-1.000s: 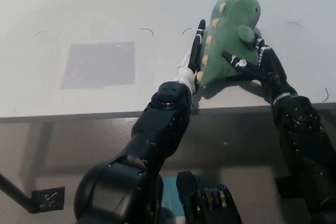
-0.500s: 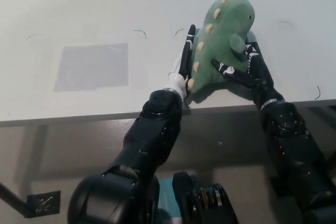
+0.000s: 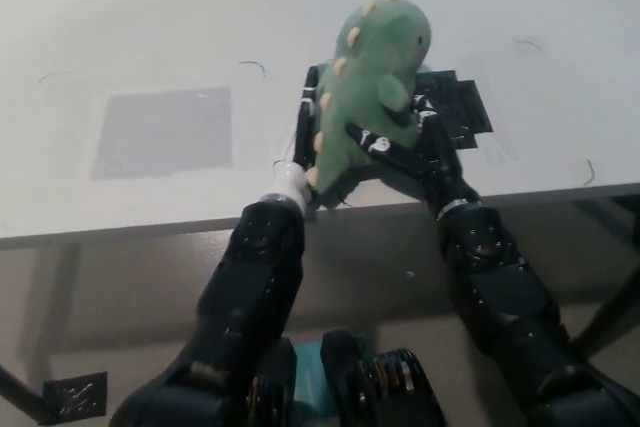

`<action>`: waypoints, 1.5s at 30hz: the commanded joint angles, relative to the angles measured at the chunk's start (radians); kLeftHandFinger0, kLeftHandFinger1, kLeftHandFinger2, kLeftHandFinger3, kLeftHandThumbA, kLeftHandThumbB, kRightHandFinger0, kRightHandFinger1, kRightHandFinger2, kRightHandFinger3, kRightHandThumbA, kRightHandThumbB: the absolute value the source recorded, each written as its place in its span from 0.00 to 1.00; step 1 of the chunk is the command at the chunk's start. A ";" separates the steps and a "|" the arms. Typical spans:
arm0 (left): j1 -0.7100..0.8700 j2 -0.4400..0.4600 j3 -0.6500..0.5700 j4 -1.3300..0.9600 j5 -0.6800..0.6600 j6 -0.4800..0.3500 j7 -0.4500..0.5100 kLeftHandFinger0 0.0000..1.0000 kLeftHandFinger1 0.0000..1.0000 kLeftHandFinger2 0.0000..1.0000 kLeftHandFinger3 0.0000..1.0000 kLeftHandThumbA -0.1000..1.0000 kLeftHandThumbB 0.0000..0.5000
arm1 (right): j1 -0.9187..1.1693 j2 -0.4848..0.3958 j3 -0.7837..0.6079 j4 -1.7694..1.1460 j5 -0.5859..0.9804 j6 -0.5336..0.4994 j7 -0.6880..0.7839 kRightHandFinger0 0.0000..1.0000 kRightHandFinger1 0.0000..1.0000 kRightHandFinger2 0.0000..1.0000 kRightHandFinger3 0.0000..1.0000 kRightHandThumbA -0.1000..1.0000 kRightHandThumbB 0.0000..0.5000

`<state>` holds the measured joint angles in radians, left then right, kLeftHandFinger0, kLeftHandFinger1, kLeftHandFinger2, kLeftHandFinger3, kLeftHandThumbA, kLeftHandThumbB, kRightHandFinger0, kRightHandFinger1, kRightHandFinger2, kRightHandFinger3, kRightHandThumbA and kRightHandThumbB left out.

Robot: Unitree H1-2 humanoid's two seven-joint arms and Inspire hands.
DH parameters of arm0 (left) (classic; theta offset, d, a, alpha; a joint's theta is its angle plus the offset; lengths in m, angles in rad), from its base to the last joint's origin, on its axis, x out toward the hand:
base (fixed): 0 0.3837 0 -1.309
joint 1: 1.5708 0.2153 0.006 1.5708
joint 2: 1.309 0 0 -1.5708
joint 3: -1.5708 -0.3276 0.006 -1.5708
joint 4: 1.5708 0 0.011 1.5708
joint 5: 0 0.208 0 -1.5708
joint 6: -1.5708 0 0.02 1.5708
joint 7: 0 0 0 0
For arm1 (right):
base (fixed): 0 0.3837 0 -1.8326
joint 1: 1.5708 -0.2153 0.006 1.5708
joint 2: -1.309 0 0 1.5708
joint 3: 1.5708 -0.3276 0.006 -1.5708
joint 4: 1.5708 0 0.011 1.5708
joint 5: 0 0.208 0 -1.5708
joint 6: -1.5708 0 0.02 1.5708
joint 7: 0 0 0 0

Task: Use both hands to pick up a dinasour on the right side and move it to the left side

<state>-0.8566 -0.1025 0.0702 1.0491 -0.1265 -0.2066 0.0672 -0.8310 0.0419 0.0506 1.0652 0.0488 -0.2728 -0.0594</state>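
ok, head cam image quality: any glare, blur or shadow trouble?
Head view: the white table is washed out, nearly featureless; the green dinosaur, pressed between left robot hand and right robot hand, looks soft but legible; the black fingers lose detail against a dark patch.

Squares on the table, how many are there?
2: a grey square on the table's left, and a black square on the right, partly hidden behind the green plush dinosaur.
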 commanded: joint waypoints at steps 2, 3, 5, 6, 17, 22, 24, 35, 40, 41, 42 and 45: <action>0.095 0.030 -0.010 -0.119 0.029 0.075 0.014 1.00 1.00 1.00 1.00 1.00 0.63 | -0.048 0.139 0.054 0.049 -0.042 0.041 0.039 1.00 1.00 1.00 1.00 1.00 0.23; 0.108 0.036 -0.008 -0.141 0.023 0.071 0.003 1.00 1.00 1.00 1.00 1.00 0.64 | -0.052 0.142 0.061 0.048 -0.047 0.044 0.044 1.00 1.00 1.00 1.00 1.00 0.25; 0.115 0.045 -0.013 -0.171 0.029 0.080 0.005 1.00 1.00 1.00 1.00 1.00 0.65 | -0.062 0.141 0.070 0.045 -0.049 0.050 0.052 1.00 1.00 1.00 1.00 1.00 0.27; 0.129 0.054 -0.007 -0.195 0.022 0.078 0.002 1.00 1.00 1.00 1.00 1.00 0.69 | -0.067 0.150 0.076 0.049 -0.050 0.036 0.055 1.00 1.00 1.00 1.00 1.00 0.28; 0.210 0.095 0.021 -0.347 -0.007 0.104 -0.002 1.00 1.00 1.00 1.00 1.00 0.63 | -0.122 0.200 0.123 0.116 -0.077 0.012 0.037 1.00 1.00 1.00 1.00 1.00 0.26; 0.251 0.118 0.058 -0.416 -0.031 0.100 -0.002 1.00 1.00 1.00 1.00 1.00 0.55 | -0.154 0.242 0.146 0.130 -0.093 0.036 0.044 1.00 1.00 1.00 1.00 1.00 0.13; 0.261 0.131 0.081 -0.429 -0.043 0.093 0.001 1.00 1.00 1.00 1.00 1.00 0.51 | -0.174 0.263 0.148 0.143 -0.089 0.041 0.052 1.00 1.00 1.00 1.00 1.00 0.10; 0.267 0.145 0.165 -0.469 -0.077 0.027 0.014 1.00 1.00 1.00 1.00 1.00 0.43 | -0.275 0.313 0.172 0.241 -0.117 0.031 0.022 1.00 1.00 1.00 1.00 1.00 0.05; 0.281 0.162 0.180 -0.515 -0.067 0.045 0.037 1.00 1.00 1.00 1.00 1.00 0.37 | -0.301 0.328 0.171 0.261 -0.113 0.023 0.058 1.00 1.00 1.00 1.00 1.00 0.02; 0.292 0.168 0.180 -0.522 -0.067 0.043 0.031 1.00 1.00 1.00 1.00 1.00 0.32 | -0.301 0.331 0.174 0.265 -0.116 0.016 0.066 1.00 1.00 1.00 1.00 1.00 0.03; 0.299 0.170 0.181 -0.528 -0.064 0.048 0.034 1.00 1.00 1.00 1.00 1.00 0.33 | -0.301 0.334 0.176 0.269 -0.117 0.011 0.069 1.00 1.00 1.00 1.00 1.00 0.06; 0.305 0.167 0.197 -0.549 -0.071 0.062 0.055 1.00 1.00 1.00 1.00 1.00 0.27 | -0.313 0.337 0.188 0.279 -0.125 0.007 0.073 1.00 1.00 1.00 1.00 1.00 0.10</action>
<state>-0.5340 0.0636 0.2642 0.5432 -0.1932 -0.1487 0.0992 -1.0683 0.3032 0.2050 1.3354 -0.0322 -0.2470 -0.0710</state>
